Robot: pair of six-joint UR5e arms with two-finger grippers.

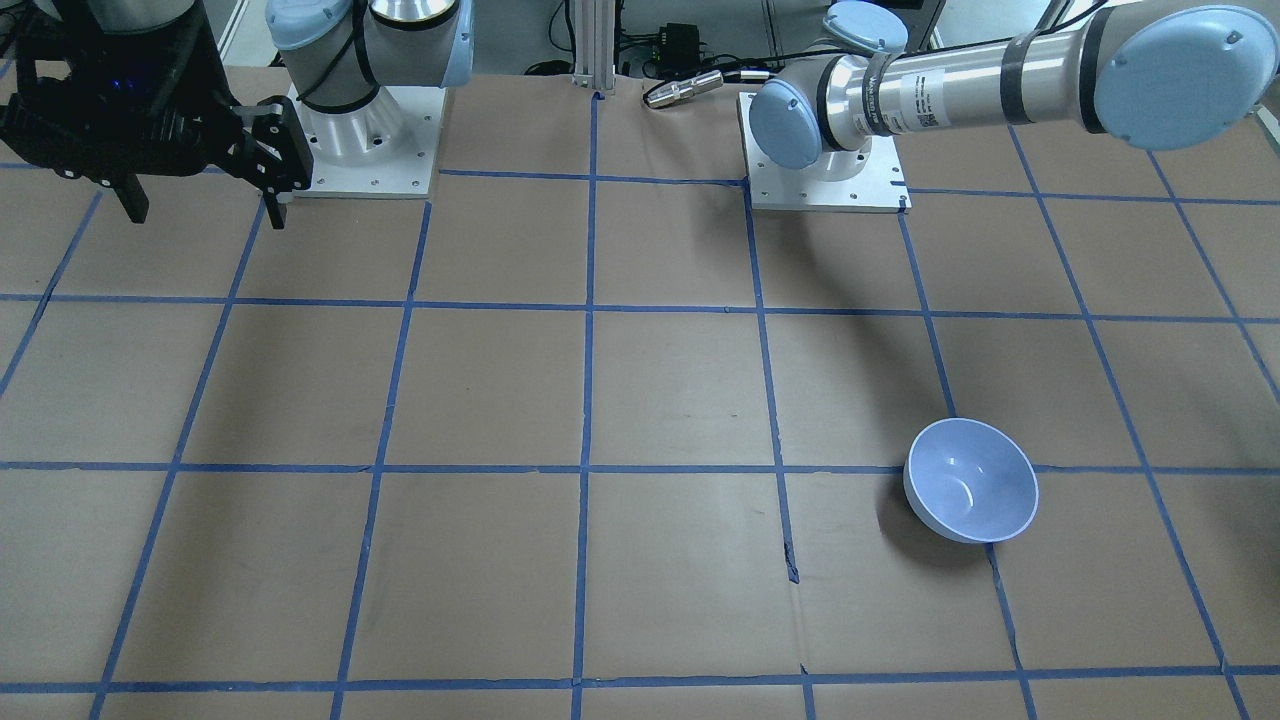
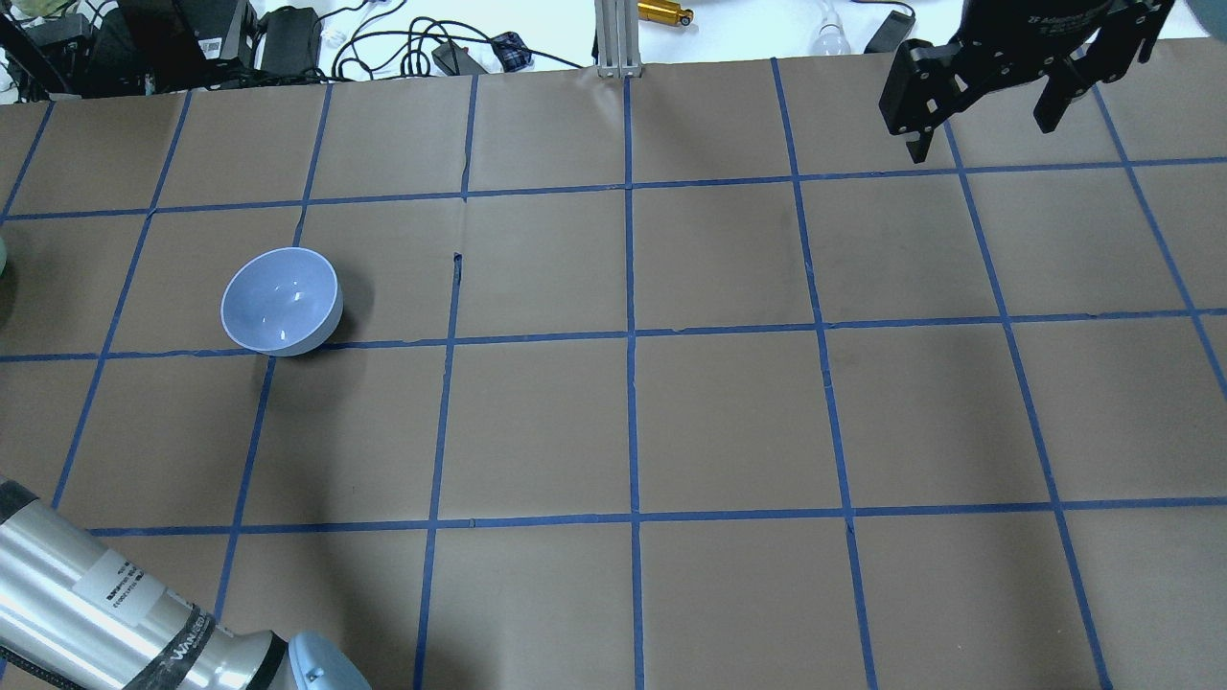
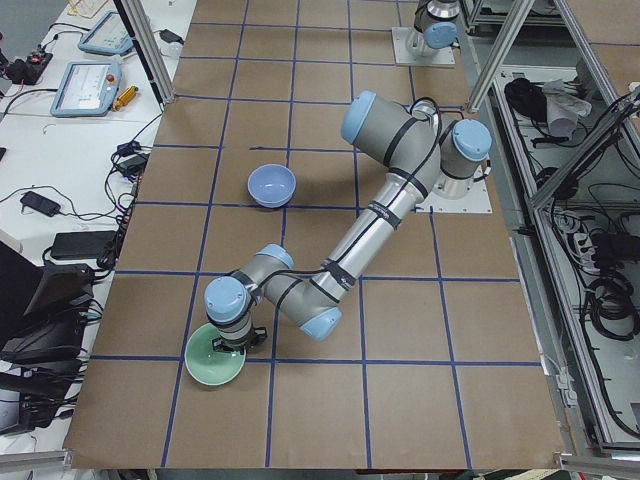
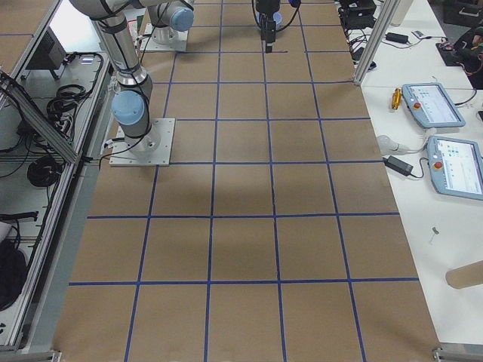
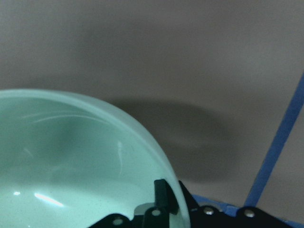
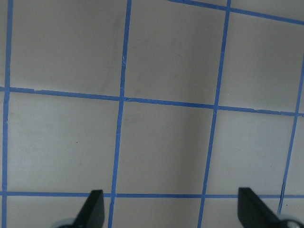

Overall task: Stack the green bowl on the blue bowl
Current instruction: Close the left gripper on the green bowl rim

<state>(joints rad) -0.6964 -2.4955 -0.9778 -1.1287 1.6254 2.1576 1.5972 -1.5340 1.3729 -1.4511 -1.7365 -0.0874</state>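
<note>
The green bowl (image 3: 213,366) sits near the table's end on my left, close to the front edge, and fills the lower left of the left wrist view (image 5: 71,171). My left gripper (image 5: 173,192) is shut on its rim, with one finger inside and one outside; the exterior left view shows the gripper (image 3: 232,343) above the bowl. The blue bowl (image 2: 281,300) stands upright and empty on the table, a few grid squares away (image 1: 970,482) (image 3: 271,185). My right gripper (image 2: 987,125) is open and empty, high over the far right of the table (image 1: 200,200) (image 6: 171,213).
The table (image 2: 633,422) is brown paper with a blue tape grid. The arm bases (image 1: 360,140) (image 1: 825,170) stand at the robot's side. An aluminium post (image 2: 618,38), cables and tablets (image 3: 90,85) line the operators' side.
</note>
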